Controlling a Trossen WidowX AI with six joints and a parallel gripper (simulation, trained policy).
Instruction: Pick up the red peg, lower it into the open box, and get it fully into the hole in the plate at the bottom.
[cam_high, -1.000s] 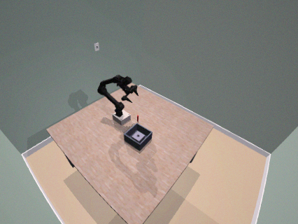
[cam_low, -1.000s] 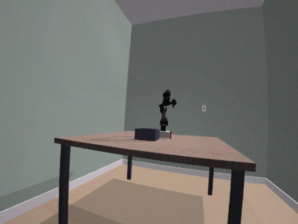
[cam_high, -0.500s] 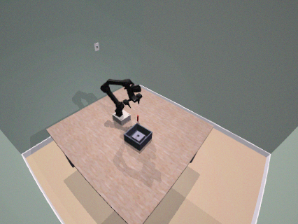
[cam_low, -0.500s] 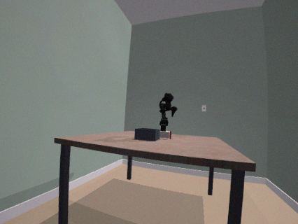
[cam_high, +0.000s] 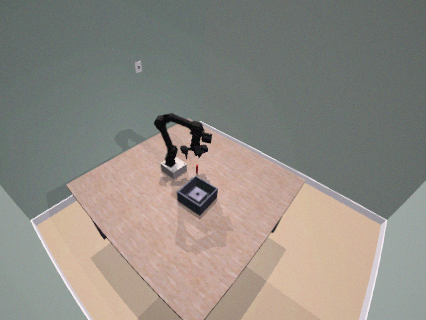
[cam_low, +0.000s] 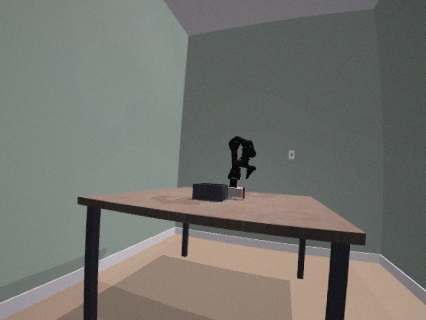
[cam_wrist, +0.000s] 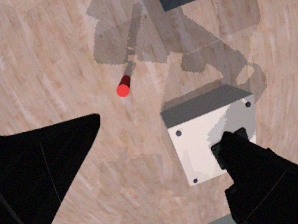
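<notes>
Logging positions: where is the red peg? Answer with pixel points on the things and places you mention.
In the top view, the red peg (cam_high: 197, 169) (cam_low: 244, 193) (cam_wrist: 123, 90) stands on the table (cam_high: 240, 210) (cam_low: 280, 212) (cam_wrist: 40, 75), right of the arm's pale base (cam_high: 175, 171) (cam_low: 236, 193) (cam_wrist: 192, 145), just behind the box (cam_high: 186, 199) (cam_low: 210, 192) (cam_wrist: 172, 5).
</notes>
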